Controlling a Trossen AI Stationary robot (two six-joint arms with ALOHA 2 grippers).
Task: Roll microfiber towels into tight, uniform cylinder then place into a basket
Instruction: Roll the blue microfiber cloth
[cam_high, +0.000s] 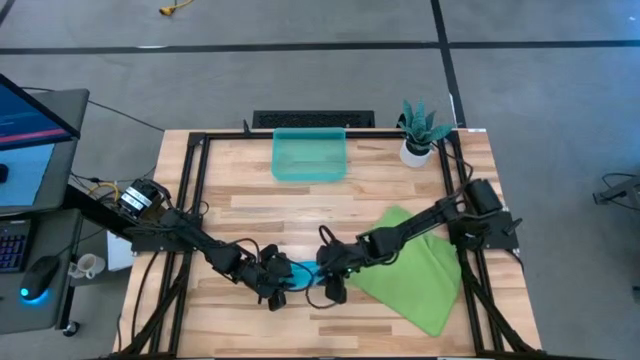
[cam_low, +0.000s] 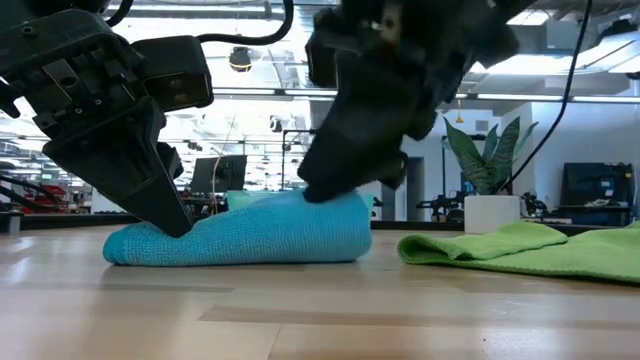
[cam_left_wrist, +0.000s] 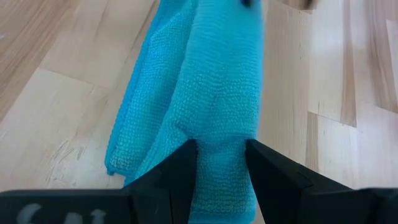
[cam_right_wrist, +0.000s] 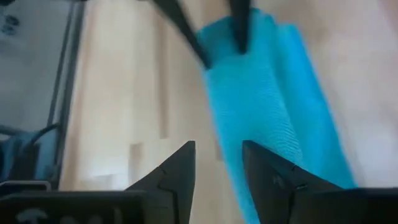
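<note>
The blue towel (cam_high: 303, 272), loosely rolled lengthwise, lies on the table near the front edge between my two grippers. My left gripper (cam_left_wrist: 221, 163) is at its left end, shut on it. My right gripper (cam_right_wrist: 217, 165) is open and slants down over the towel's right end (cam_low: 345, 215). The towel's long edge runs through the gap between its fingers. The green towel (cam_high: 410, 265) lies spread flat on the table to the right. The teal basket (cam_high: 310, 155) stands at the far edge with nothing in it. My left gripper pinches a raised fold at the blue towel's left end (cam_left_wrist: 219, 146) between its two fingers. The fingers slant down from the table's left and point along the towel. The towel lies on the table. My right gripper comes slanting down from the right onto the top of the towel's right end (cam_low: 335, 198). One finger (cam_right_wrist: 273, 177) overlaps the cloth. Whether it presses on the towel, I cannot tell.
A white pot with a plant (cam_high: 418, 140) stands at the far right corner, beside the basket. The green towel's near corner (cam_high: 432, 325) reaches almost to the front edge. Bare wood (cam_high: 300, 215) lies between the grippers and the basket.
</note>
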